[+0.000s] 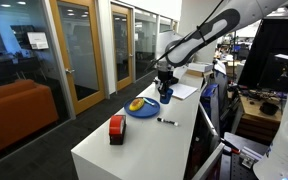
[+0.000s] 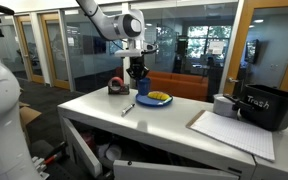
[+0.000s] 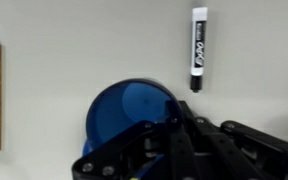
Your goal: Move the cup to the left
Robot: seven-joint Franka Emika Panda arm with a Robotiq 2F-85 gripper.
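Note:
The small dark-blue cup (image 3: 124, 115) fills the lower middle of the wrist view, seen from above. My gripper (image 3: 174, 125) is shut on the cup's rim, with one finger crossing its right edge. In both exterior views the gripper (image 1: 165, 82) (image 2: 137, 75) hangs straight down over the white table with the cup (image 1: 167, 96) (image 2: 142, 88) at its fingertips. I cannot tell whether the cup touches the table.
A flat blue plate (image 1: 142, 112) (image 2: 156, 102) carrying something yellow lies beside the cup. A black marker (image 3: 198, 48) (image 1: 167, 121) lies near it. A red-and-black boxy object (image 1: 117, 128) (image 2: 116, 85) stands further along. Papers (image 2: 229, 130) and a black trash bin (image 2: 269, 108) sit at one end.

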